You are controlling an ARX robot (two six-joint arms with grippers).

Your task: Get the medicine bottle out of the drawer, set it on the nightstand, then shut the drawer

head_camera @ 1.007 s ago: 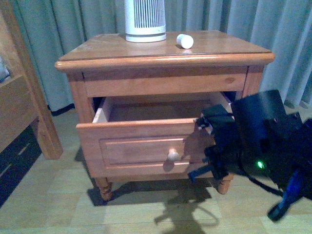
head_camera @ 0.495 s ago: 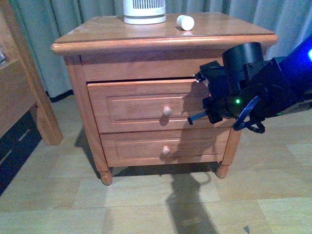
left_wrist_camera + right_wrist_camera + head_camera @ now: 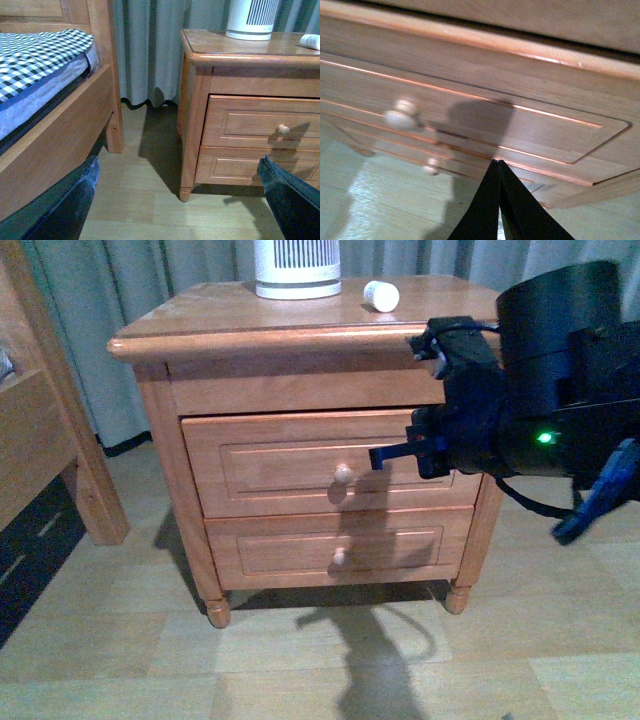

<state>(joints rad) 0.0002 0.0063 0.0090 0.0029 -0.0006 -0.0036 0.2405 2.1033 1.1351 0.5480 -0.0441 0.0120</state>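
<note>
Front view: right gripper [image 3: 400,452] just before the drawer [image 3: 300,462] front, beside the knob [image 3: 343,475] toward the robot's right; whether touching, impossible to say. Drawer flush with the nightstand [image 3: 160,390], apparently shut. Bottle [image 3: 380,296] lying on its side on top, beside the white appliance [image 3: 297,268], up and behind the fingers. Right wrist view: fingers [image 3: 490,210] pressed together, clenched on nothing. Left fingers [image 3: 295,200] spread wide, far from the drawer, near the bed [image 3: 45,55]. Probably only a retreat left.

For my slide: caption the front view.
Medicine bottle on nightstand, drawer closed, right claw shut before it.
</note>
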